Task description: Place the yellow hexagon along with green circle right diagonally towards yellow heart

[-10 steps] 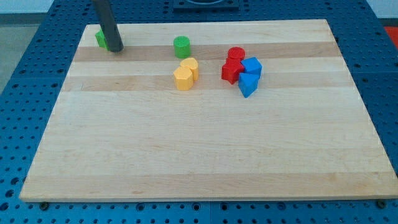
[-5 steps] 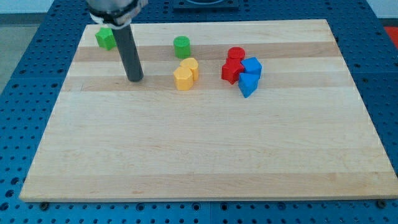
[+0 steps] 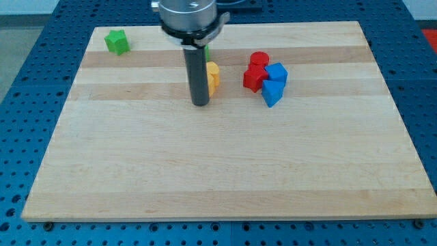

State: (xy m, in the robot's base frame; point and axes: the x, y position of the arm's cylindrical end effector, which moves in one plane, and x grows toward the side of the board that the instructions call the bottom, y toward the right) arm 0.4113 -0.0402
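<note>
My tip [image 3: 200, 104] rests on the board just below the pair of yellow blocks. The rod stands in front of them, so only a yellow part [image 3: 214, 75] shows to the right of the rod, and I cannot tell the hexagon from the heart. The green circle [image 3: 207, 52] is almost fully hidden behind the rod; only a green sliver shows at the rod's right edge. I cannot tell whether the tip touches the nearer yellow block.
A green star [image 3: 117, 42] lies at the board's top left. Two red blocks [image 3: 255, 78] and two blue blocks [image 3: 273, 92] cluster to the right of the yellow ones. The wooden board [image 3: 218, 171] lies on a blue perforated table.
The rod has moved from beside the green star at the top left, down and to the right, and is now in front of the yellow blocks. No block has visibly moved.
</note>
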